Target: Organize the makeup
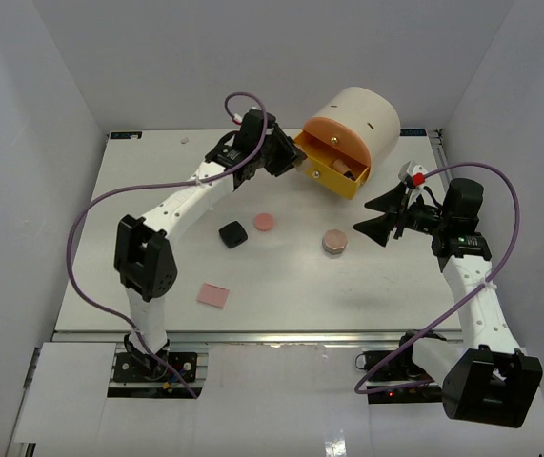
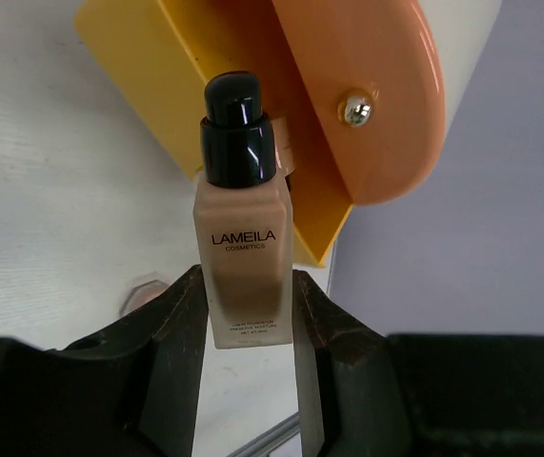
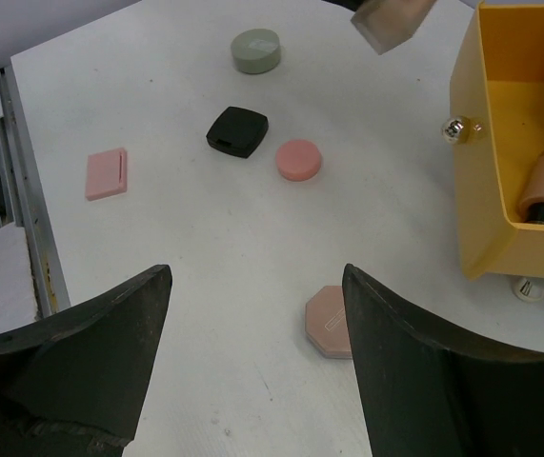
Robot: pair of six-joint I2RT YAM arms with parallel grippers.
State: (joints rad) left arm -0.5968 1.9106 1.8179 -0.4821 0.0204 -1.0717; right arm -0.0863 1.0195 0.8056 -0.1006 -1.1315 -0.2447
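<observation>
Pinching the tan bottle (image 2: 246, 257), the left gripper (image 2: 248, 297) is moving fast by the yellow drawer (image 2: 152, 57) — right gripper (image 3: 255, 286) is hanging spread.

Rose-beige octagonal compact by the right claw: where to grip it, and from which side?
Grip the compact across two opposite flat edges, coming straight down from above. It lies flat and low on the table, free on all sides, so a sideways approach likely finds little wall. The open right claw is nearest.
</observation>
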